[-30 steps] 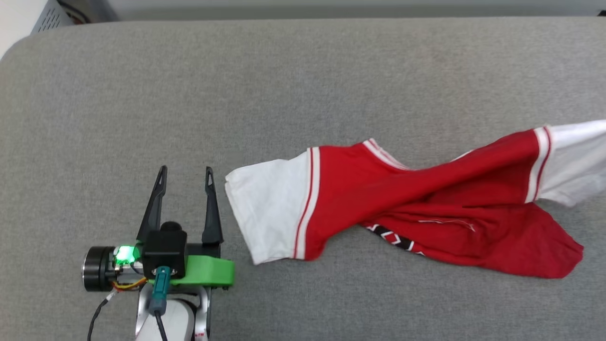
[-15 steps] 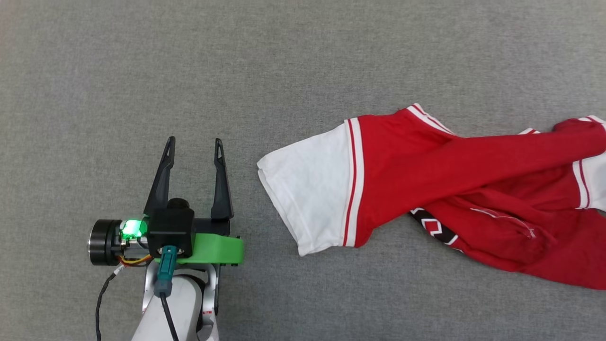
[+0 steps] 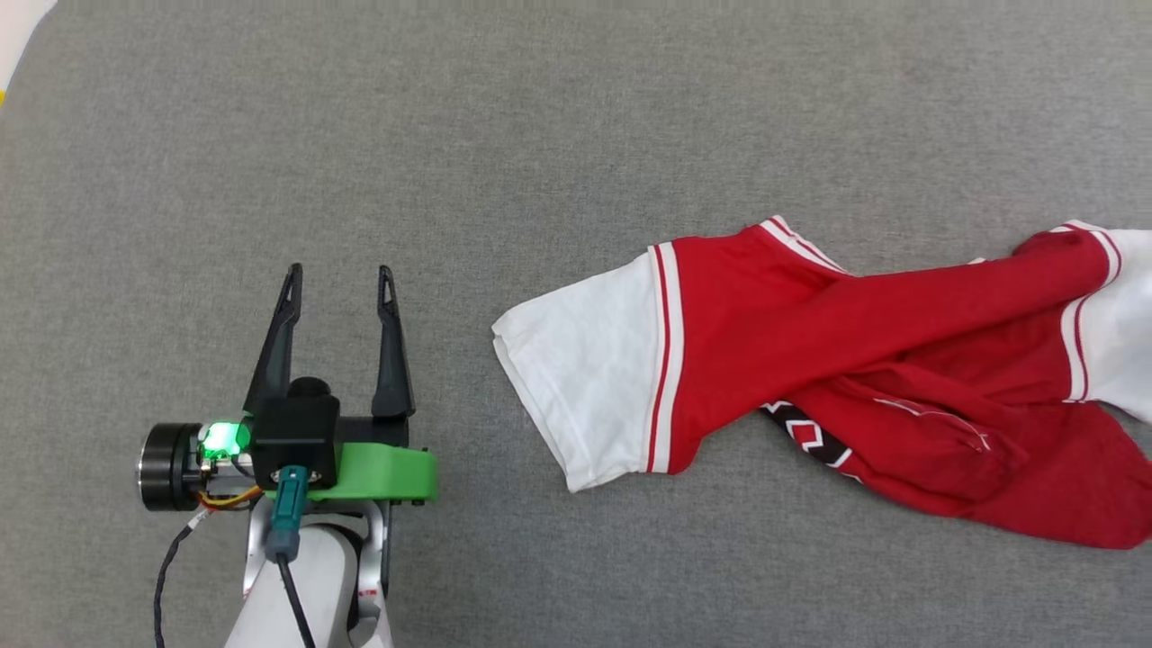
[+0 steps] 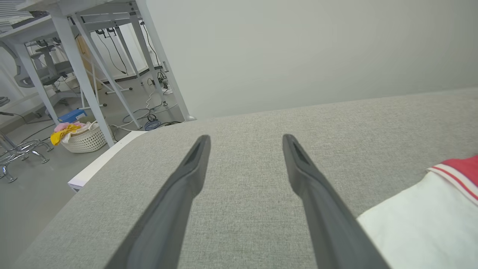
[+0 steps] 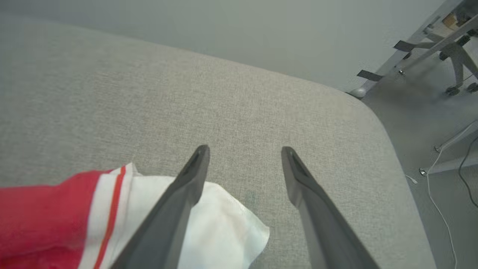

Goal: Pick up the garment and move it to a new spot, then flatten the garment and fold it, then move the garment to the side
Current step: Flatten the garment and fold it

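Red garment (image 3: 810,333) is sprawled on the right side of the grey fabric-covered desk (image 3: 540,135) in the head view, all twisted up: one white sleeve points left, the red body is bunched and crossed over itself, and the other white sleeve runs off the right edge of the picture. A bit of black-and-white print peeks out along the lower edge. The left gripper (image 3: 339,274) sits at lower left, well apart from the near sleeve, fingers spread wide with nothing in them.

Left wrist view: the left gripper (image 4: 246,138) has its fingers wide apart over bare desk (image 4: 354,123), empty. The garment (image 4: 422,224) shows at the lower right, white sleeve with a red stripe (just beside the finger on that side, not touching as far as I can see). Off the desk there's a white basket (image 4: 84,138) of cloth on the floor.

Right wrist view: the right gripper (image 5: 244,149) is spread open too, gripping nothing. The garment (image 5: 224,231) lies under one finger, its white sleeve end flat on the desk (image 5: 112,93); can't tell if that finger touches it.
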